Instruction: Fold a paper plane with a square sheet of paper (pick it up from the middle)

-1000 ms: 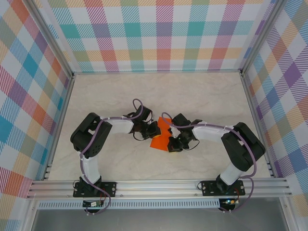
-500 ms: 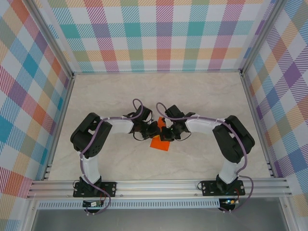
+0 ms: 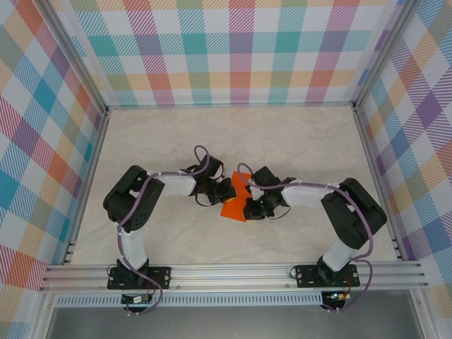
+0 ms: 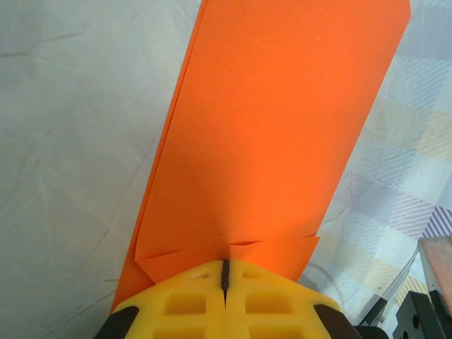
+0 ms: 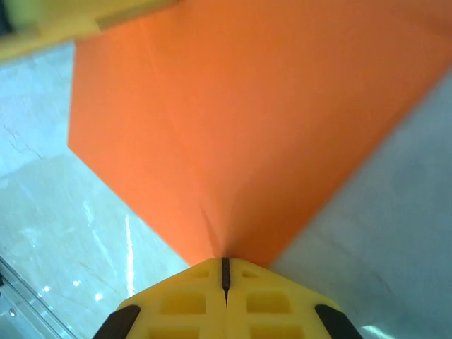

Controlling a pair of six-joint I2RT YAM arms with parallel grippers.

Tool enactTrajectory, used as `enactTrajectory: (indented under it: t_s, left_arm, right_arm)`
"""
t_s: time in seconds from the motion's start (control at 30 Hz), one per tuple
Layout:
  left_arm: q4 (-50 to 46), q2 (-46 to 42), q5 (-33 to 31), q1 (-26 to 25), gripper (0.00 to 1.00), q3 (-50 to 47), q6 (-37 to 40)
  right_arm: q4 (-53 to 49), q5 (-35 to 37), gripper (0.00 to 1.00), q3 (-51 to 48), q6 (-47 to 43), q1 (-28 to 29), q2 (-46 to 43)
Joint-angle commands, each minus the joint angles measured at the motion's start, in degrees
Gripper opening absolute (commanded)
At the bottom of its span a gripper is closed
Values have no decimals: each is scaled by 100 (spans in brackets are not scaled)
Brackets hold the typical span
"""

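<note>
The square sheet of paper [image 3: 233, 206] is bright orange, folded over, and held just above the middle of the table between both arms. My left gripper [image 3: 225, 189] is shut on its left edge. In the left wrist view the yellow fingers [image 4: 176, 304] pinch the paper [image 4: 268, 127] where two folded flaps meet, and the sheet stretches away as a long folded strip. My right gripper [image 3: 252, 207] is shut on the paper's near right corner. In the right wrist view the paper [image 5: 247, 120] fans out from the closed jaws, creased at the pinch.
The pale marbled tabletop [image 3: 296, 141] is walled by plaid panels [image 3: 233, 49] at the back and both sides. An aluminium rail [image 3: 233, 272] runs along the near edge by the arm bases. The left gripper's yellow fingers [image 5: 70, 18] show at the top left of the right wrist view.
The right gripper swung up and left over the paper half a second ago, then came back down to the right. The paper stayed in place. The left gripper stayed put.
</note>
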Motion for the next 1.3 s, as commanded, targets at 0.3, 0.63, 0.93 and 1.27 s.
enactTrajectory:
  t_s: [0.3, 0.63, 0.93, 1.27]
  left_arm:
    - [-584, 331, -484, -108, 0, -176, 8]
    - [-388, -44, -165, -187, 2, 43, 249]
    - [-123, -725, -49, -324, 8, -139, 706]
    - [173, -319, -15, -453, 6, -303, 647]
  right_arm:
    - [-108, 118, 0, 369, 344, 15, -391]
    - [6, 336, 0, 431, 556, 17, 349]
    - [-282, 580, 0, 445, 525, 17, 579]
    - [-379, 625, 0, 444, 478, 17, 607]
